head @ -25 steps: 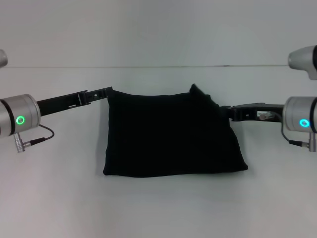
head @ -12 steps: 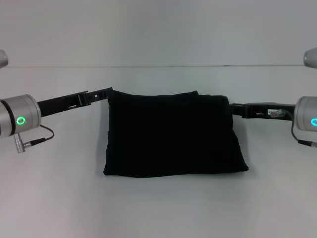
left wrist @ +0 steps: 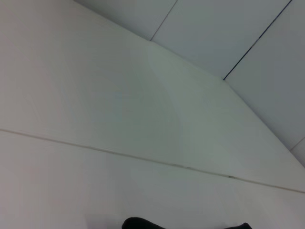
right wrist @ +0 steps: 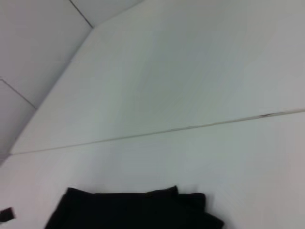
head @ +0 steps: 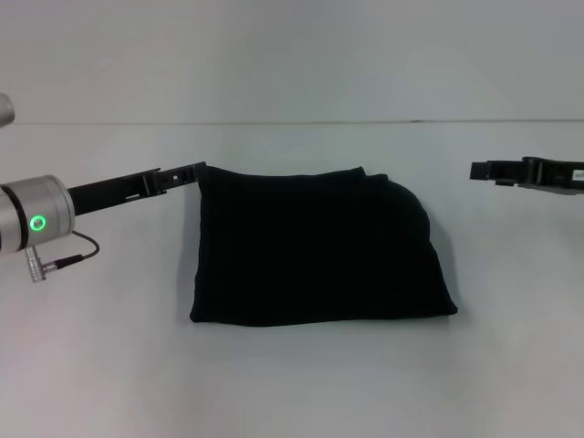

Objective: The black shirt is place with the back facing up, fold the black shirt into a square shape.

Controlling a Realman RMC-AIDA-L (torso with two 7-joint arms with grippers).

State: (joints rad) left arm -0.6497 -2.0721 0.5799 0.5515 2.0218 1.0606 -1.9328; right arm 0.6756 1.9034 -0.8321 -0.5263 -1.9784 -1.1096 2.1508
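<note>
Silver wrist [head: 35,217], green ring light, black claws

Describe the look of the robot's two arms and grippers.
The left arm has a silver cylindrical wrist with a glowing green ring, a thin dark cable with a metal plug, and a long flat black left gripper. Of the right arm only the slim black right gripper shows.

The scene is lit evenly and brightly from above. Only a faint, soft shadow is cast beneath the shirt [head: 315,246] on the table [head: 292,374]. No glare is seen. Both wrist views are slightly blurred.
</note>
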